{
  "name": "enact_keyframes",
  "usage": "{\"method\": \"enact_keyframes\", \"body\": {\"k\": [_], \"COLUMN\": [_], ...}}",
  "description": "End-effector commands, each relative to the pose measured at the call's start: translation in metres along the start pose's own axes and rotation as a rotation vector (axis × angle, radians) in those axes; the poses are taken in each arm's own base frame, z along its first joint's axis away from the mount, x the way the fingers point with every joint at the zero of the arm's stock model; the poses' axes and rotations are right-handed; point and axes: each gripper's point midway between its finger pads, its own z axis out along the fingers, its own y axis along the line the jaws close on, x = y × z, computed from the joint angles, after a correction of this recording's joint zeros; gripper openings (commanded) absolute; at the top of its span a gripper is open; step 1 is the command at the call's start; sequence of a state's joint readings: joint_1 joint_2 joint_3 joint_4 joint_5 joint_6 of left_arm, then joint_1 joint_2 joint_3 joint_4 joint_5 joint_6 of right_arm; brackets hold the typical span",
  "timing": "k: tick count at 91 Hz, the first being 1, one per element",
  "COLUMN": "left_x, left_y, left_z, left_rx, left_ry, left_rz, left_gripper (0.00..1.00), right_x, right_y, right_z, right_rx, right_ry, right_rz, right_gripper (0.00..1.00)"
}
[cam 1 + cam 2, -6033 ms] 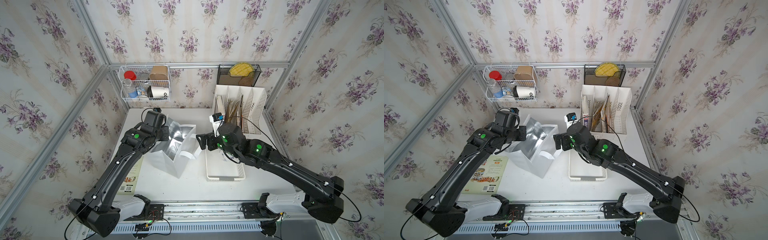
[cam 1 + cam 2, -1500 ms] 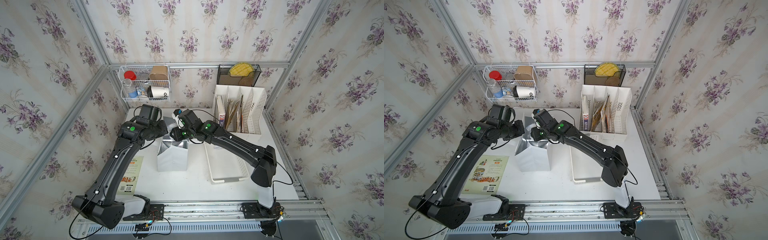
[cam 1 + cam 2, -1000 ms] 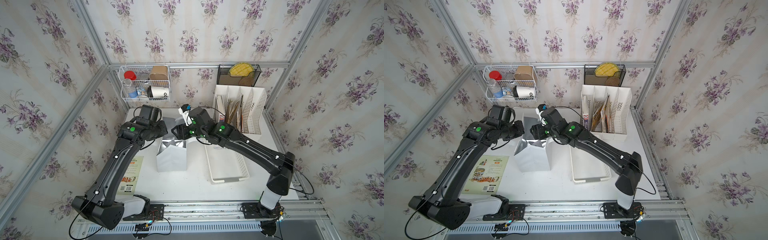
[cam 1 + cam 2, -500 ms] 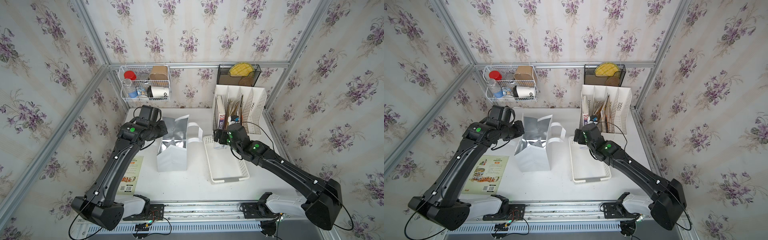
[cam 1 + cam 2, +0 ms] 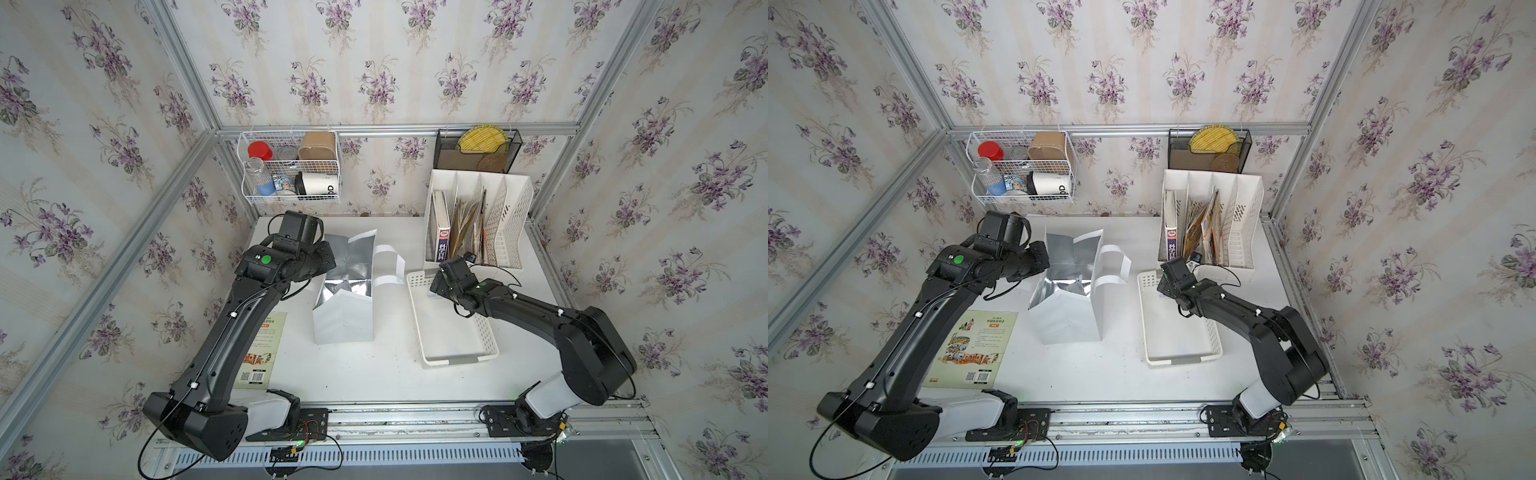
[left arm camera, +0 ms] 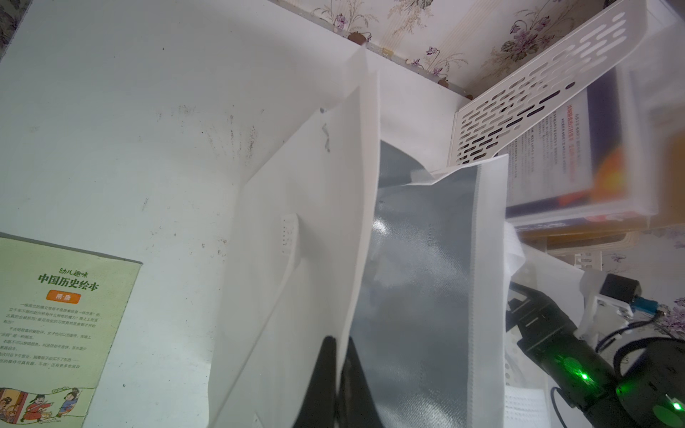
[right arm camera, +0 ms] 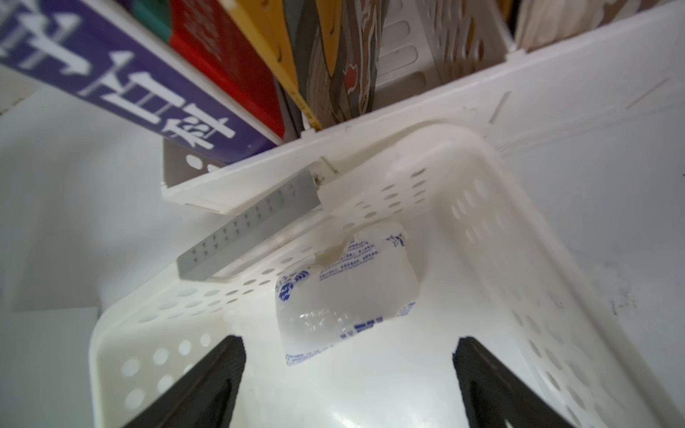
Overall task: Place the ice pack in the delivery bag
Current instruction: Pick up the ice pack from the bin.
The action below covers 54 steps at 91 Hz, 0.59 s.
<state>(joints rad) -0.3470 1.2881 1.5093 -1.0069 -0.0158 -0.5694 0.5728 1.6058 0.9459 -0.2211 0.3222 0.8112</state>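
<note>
The delivery bag stands upright mid-table, its mouth open and the silver lining showing. My left gripper is shut on the bag's left wall at the rim, one finger outside and one inside. The ice pack, a clear pouch with blue print, lies flat in the far end of the white perforated basket. My right gripper hangs open just above the pack, a finger on each side and touching nothing. In both top views the right wrist covers most of the pack.
A white file organizer with books stands right behind the basket, close to my right wrist. A booklet lies at the table's left edge. A wire basket and a black mesh holder hang on the back wall.
My right arm has left the bag's mouth, swung right to the basket's far end and come down with its jaws open. The left gripper has kept its hold on the bag.
</note>
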Motion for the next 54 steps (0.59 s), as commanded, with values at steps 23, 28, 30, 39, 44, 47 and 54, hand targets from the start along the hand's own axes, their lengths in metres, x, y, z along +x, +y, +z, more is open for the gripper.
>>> {"method": "enact_keyframes", "body": {"k": [23, 28, 30, 39, 44, 47, 54], "left_x": [-0.006, -0.006, -0.006, -0.007, -0.006, -0.006, -0.007], "left_y": [-0.001, -0.001, 0.0, 0.0, 0.001, 0.001, 0.0], "left_z": [0.001, 0.001, 0.0, 0.001, 0.001, 0.001, 0.001], "left_rx": [0.0, 0.001, 0.0, -0.003, -0.004, -0.004, -0.003], "left_ry": [-0.028, -0.028, -0.029, -0.035, -0.033, -0.032, -0.036], "left_rz": [0.0, 0.001, 0.001, -0.002, -0.003, -0.002, -0.004], "left_gripper": [0.0, 0.0, 0.0, 0.0, 0.0, 0.0, 0.0], "right_x": [0.0, 0.006, 0.008, 0.017, 0.022, 0.025, 0.032], "right_y": [-0.007, -0.008, -0.009, -0.013, -0.016, -0.018, -0.02], "right_z": [0.038, 0.042, 0.043, 0.042, 0.041, 0.039, 0.035], "right_rx": [0.111, 0.108, 0.108, 0.099, 0.088, 0.08, 0.059], "right_ry": [-0.007, 0.01, 0.018, 0.042, 0.048, 0.055, 0.073], "right_rz": [-0.066, -0.08, -0.085, -0.093, -0.093, -0.094, -0.109], "right_gripper": [0.92, 0.92, 0.91, 0.86, 0.82, 0.8, 0.78]}}
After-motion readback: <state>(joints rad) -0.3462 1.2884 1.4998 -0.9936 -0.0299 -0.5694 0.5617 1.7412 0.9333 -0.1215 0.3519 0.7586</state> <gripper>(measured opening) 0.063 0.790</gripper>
